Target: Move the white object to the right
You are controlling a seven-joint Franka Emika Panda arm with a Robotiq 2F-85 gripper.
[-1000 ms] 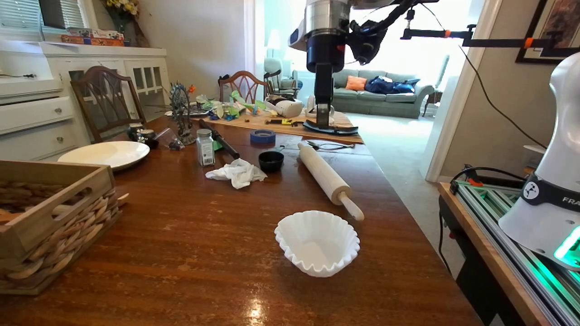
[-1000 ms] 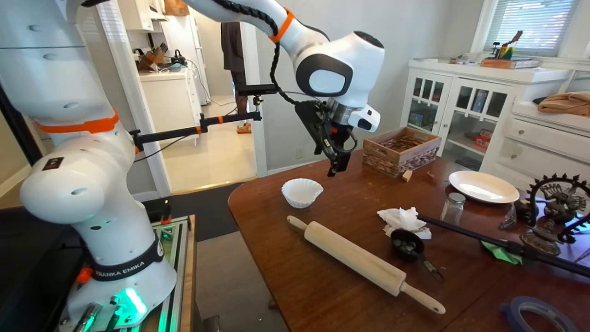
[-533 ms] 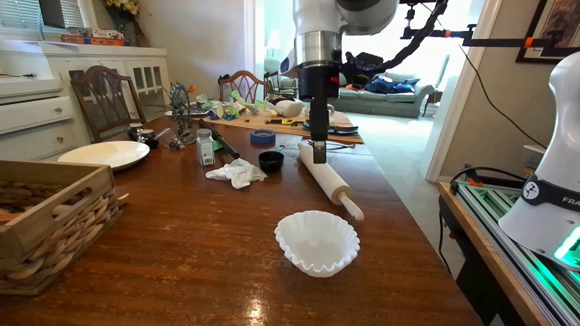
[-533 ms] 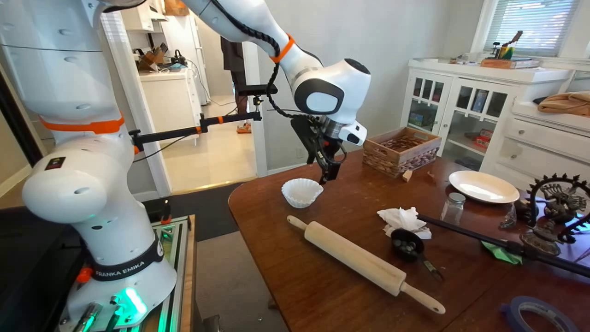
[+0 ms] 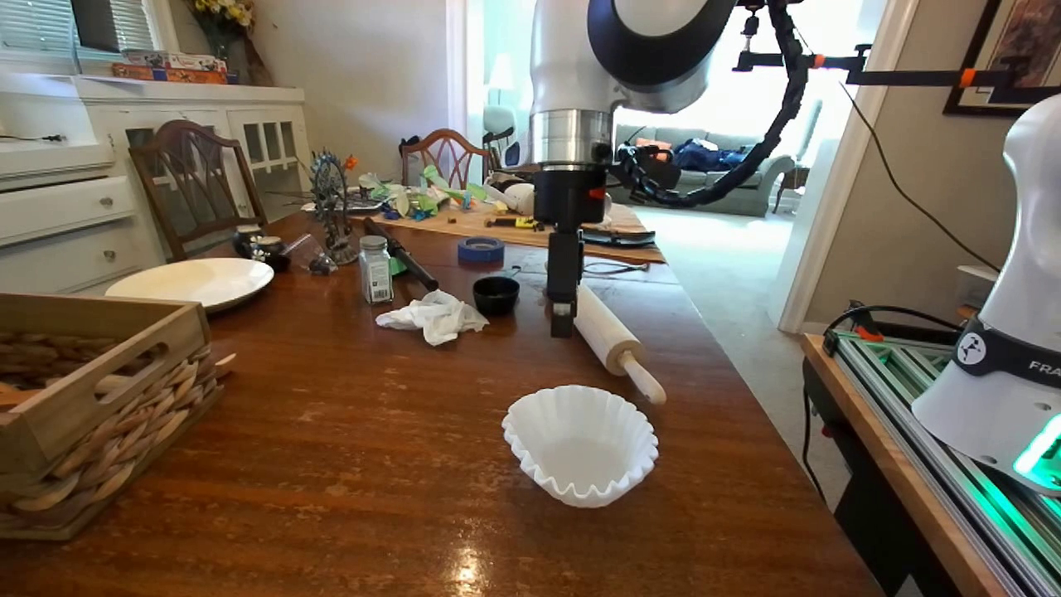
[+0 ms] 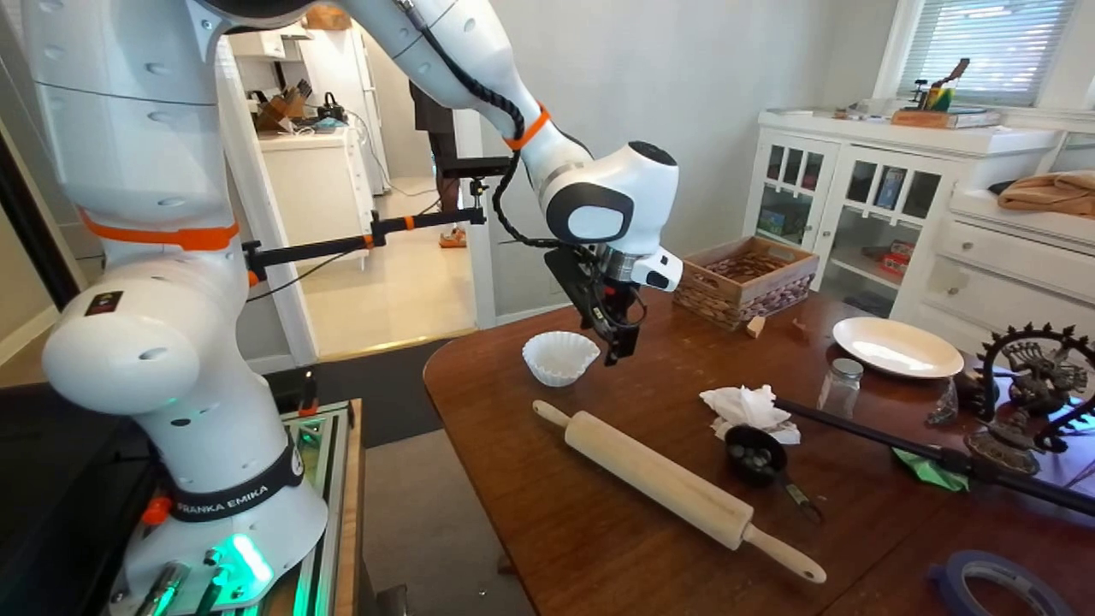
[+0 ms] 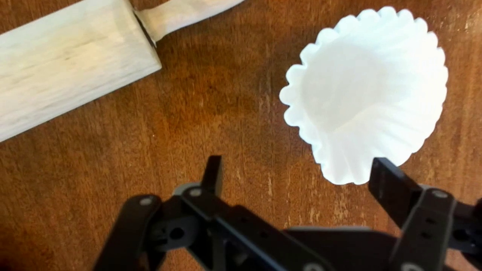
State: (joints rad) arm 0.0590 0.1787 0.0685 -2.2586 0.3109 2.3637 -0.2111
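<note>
A white fluted paper cup stands open side up on the brown table, near its end. It also shows in an exterior view and at the upper right of the wrist view. My gripper is open, with nothing between its fingers. In the wrist view, its right fingertip overlaps the cup's near edge; the cup lies mostly ahead of the fingers. In both exterior views, my gripper hangs above the table beside the cup, apart from it, with its fingers pointing down.
A wooden rolling pin lies near the cup and the table edge. A crumpled white tissue, a small black bowl, a glass jar, a white plate and a wicker basket also stand on the table.
My gripper has come down toward the table and nearer to the white cup. The white cup and the other objects have not moved.
</note>
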